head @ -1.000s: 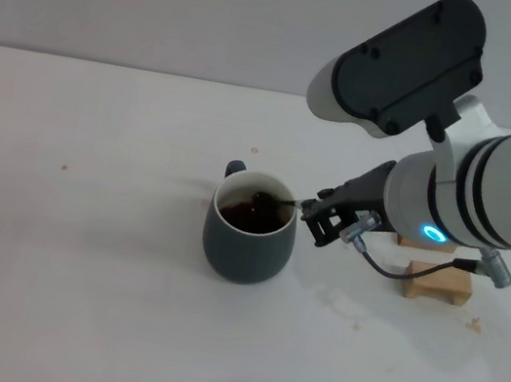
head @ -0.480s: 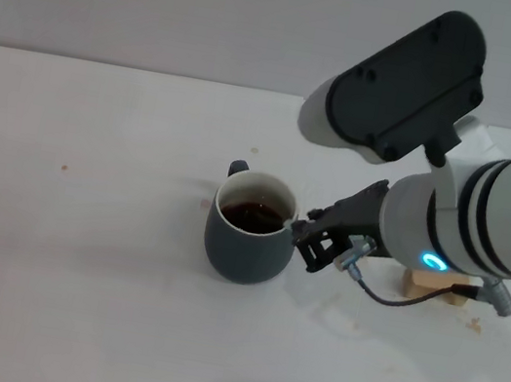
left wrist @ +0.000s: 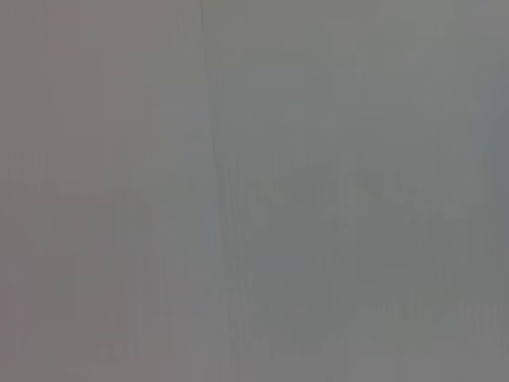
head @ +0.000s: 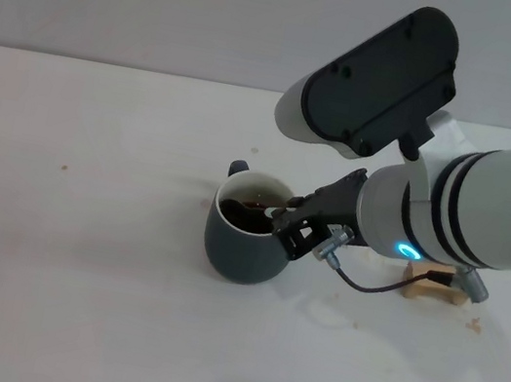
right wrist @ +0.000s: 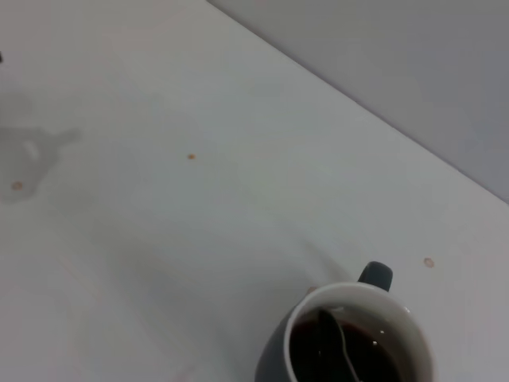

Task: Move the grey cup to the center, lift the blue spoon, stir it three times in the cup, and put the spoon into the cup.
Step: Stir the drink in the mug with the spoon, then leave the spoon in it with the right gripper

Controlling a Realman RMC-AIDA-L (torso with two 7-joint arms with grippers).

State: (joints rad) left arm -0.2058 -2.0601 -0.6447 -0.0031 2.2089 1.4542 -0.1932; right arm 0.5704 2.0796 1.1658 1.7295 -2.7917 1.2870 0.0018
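The grey cup [head: 243, 240] stands mid-table with its handle at the far side and dark brown liquid inside; it also shows in the right wrist view [right wrist: 350, 350]. My right gripper [head: 286, 226] hangs over the cup's right rim with its fingers close together. The blue spoon's metal neck and bowl [right wrist: 337, 344] dip into the liquid; its pale blue handle is mostly hidden by the gripper. In the head view the spoon's dark bowl and a pale bit of its handle show. My left gripper is out of view, and the left wrist view shows only a plain grey surface.
A wooden block [head: 434, 282] lies on the white table right of the cup, partly behind my right arm. Small brown specks [head: 65, 167] dot the table. A soft shadow [head: 323, 312] lies in front of the cup.
My right gripper has moved left from beside the cup to over its right rim, carrying the spoon across the liquid. The arm now hides more of the wooden blocks.
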